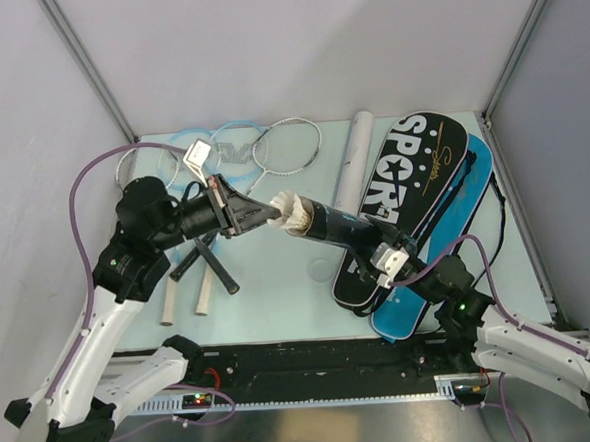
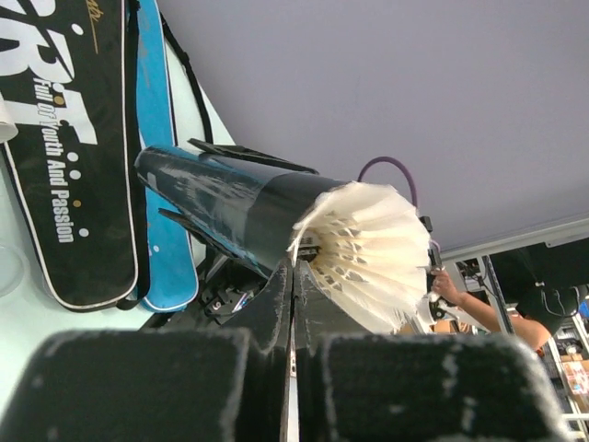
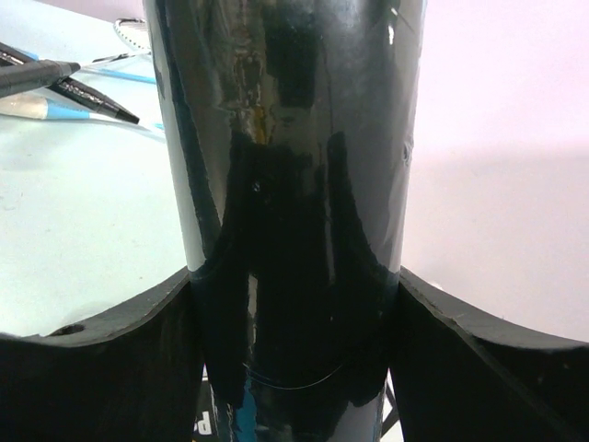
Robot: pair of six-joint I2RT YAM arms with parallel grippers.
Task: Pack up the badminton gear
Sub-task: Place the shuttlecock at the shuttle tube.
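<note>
My right gripper (image 1: 385, 254) (image 3: 294, 299) grips a long black tube (image 1: 343, 226) (image 3: 294, 138) and holds it tilted above the table. A white feather shuttlecock (image 1: 294, 213) (image 2: 368, 249) sticks out of the tube's open end (image 2: 230, 198). My left gripper (image 1: 271, 214) (image 2: 295, 272) is shut, its tips pinching the rim of the shuttlecock's feather skirt. A white tube (image 1: 350, 157) lies at the back. The black "SPORT" bag (image 1: 417, 173) (image 2: 64, 166) lies on the blue bag (image 1: 447, 247) (image 2: 156, 138) at the right.
Silver-white and light-blue rackets (image 1: 288, 146) lie at the back left, their handles (image 1: 203, 279) pointing toward the near edge under my left arm. Racket shafts show in the right wrist view (image 3: 64, 81). Grey walls enclose the table (image 1: 279, 282).
</note>
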